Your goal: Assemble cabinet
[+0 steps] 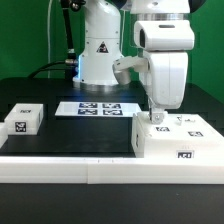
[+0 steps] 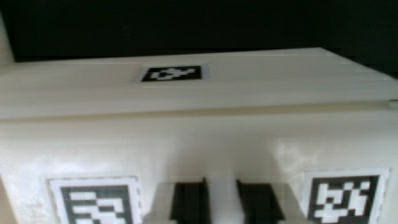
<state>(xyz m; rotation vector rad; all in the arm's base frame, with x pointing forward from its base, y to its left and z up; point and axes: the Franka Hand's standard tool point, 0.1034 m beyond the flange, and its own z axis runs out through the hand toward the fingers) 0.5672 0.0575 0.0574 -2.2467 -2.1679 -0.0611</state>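
White cabinet [image 1: 185, 145] lies at the tabletop's [image 1: 60, 140] near edge, long axis along it; we cannot tell whether the gripper [image 1: 155, 117] grips it.

Marker board [image 1: 98, 108]: flat on black desk [image 1: 75, 135].
Small tagged block [image 1: 22, 119]: apart from marker board, toward exterior view's left.

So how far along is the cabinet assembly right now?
Partway. One door is in the cabinet, the other is going in, and a small tagged block lies well apart. In hand: the hand is down at the cabinet's top, grip unclear. Left: getting the second door fully in, then fitting the top.
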